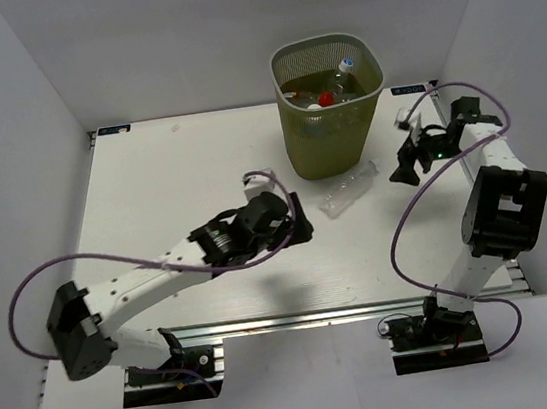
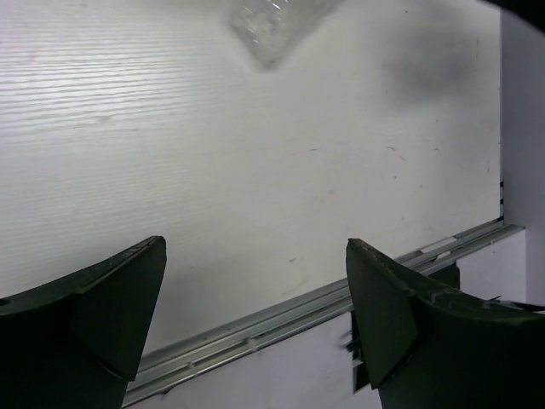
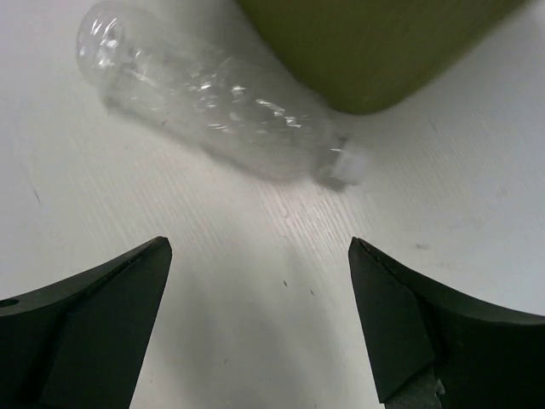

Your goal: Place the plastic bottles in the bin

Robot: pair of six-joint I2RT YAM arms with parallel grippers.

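Clear plastic, round and lying on its side: the one bottle (image 3: 213, 115) left on the bench (image 1: 169, 178) worries me. I judge a glancing touch from one finger would send it rolling, and a hard squeeze on that thin wall could pop it out sideways. Its white cap (image 3: 349, 166) points past the foot of the bin (image 1: 331, 106), which stands by the bench's far edge, right of the middle, with other bottles (image 1: 325, 99) already inside. I cannot tell whether bottle and bin touch, and a finger coming down on that side could shove the bin. My right pincer (image 3: 257, 247) hangs just short of the bottle, spread wide, holding and touching nothing. My left pincer (image 2: 255, 243) is likewise released and empty, over bare bench with the bottle's end just ahead.
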